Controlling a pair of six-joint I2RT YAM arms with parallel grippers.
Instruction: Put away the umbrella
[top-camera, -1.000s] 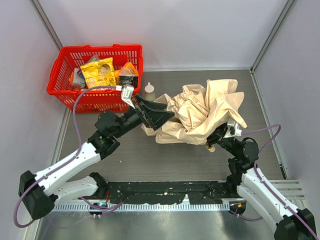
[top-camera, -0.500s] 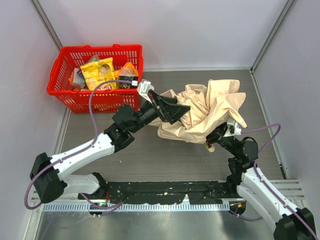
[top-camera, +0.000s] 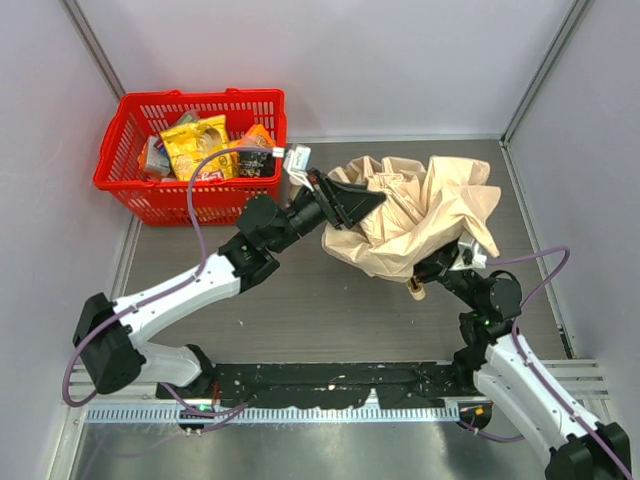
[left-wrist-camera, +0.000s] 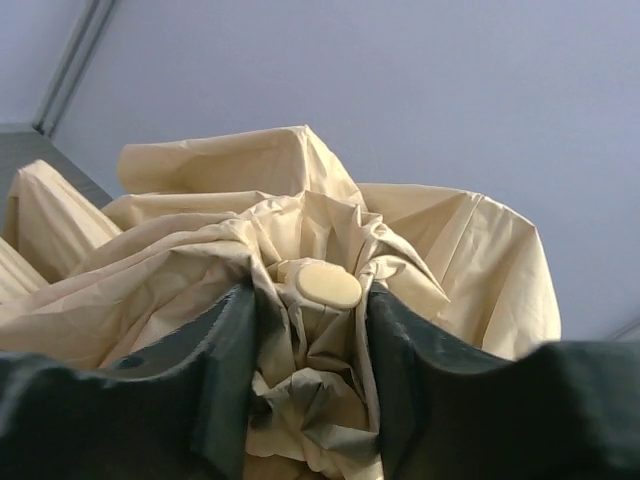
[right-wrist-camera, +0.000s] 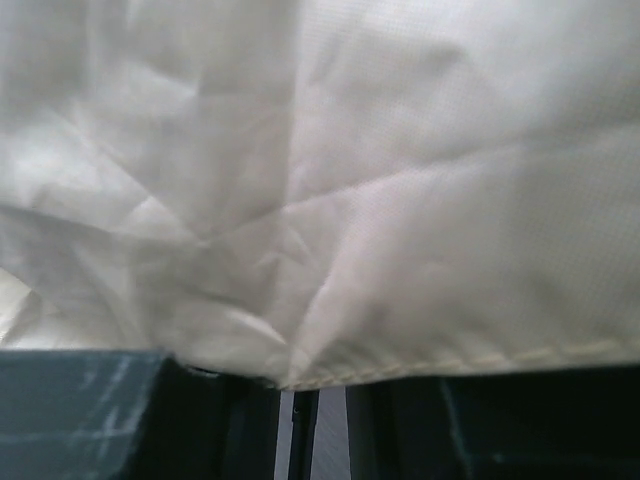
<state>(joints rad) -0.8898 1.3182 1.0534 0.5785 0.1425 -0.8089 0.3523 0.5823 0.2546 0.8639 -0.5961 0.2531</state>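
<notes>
The beige umbrella (top-camera: 420, 215) is held crumpled and half collapsed above the dark table at centre right. My left gripper (top-camera: 362, 203) reaches into its left side. In the left wrist view its two dark fingers (left-wrist-camera: 215, 370) press bunched fabric from both sides just below the round pale cap (left-wrist-camera: 328, 284) at the canopy's top, so the left gripper (left-wrist-camera: 312, 310) is shut on the umbrella (left-wrist-camera: 300, 200). My right gripper (top-camera: 443, 268) sits under the canopy's near edge, and the pale knob handle (top-camera: 415, 291) sticks out beside it. Fabric (right-wrist-camera: 350, 200) fills the right wrist view; a thin black shaft (right-wrist-camera: 305, 430) shows between that gripper's fingers (right-wrist-camera: 80, 410).
A red plastic basket (top-camera: 200, 96) holding snack packets (top-camera: 195, 145) stands at the back left, close behind my left arm. Grey walls close the table at back and sides. A black rail (top-camera: 330, 385) runs along the near edge between the arm bases.
My left arm swung right and further into the canopy, and its jaws closed from wide open onto the fabric near the top cap. The umbrella shifted slightly right and back. The right arm stayed put.
</notes>
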